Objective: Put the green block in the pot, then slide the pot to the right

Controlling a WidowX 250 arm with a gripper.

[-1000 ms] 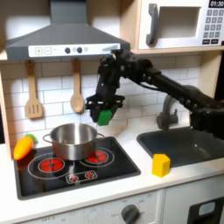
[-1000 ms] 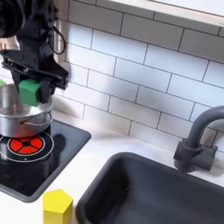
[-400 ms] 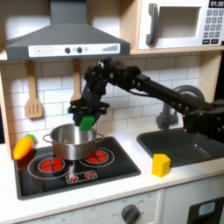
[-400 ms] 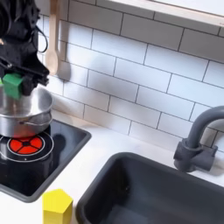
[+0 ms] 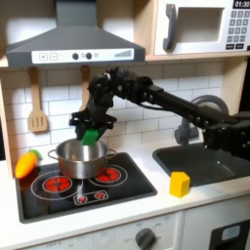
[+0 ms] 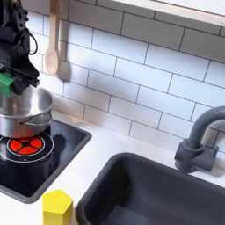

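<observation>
An orange toy carrot with green top [image 5: 26,162] is lying at the far left of the first exterior view, beside the black toy stovetop with red burners [image 5: 117,190]. The round shiny stainless-steel pot [image 5: 80,157] is sitting at the back of the stovetop, also at the second exterior view's left [image 6: 25,112]. The black gripper [image 5: 90,134] is hovering right above the pot's rim, its fingers clamping the small bright green block [image 5: 90,137], which is hanging over the pot opening and not yet inside; at the second exterior view's left edge the block [image 6: 5,83] is partly cut off. A yellow block [image 5: 180,183] is standing on the white counter, near the dark sink [image 5: 210,161].
</observation>
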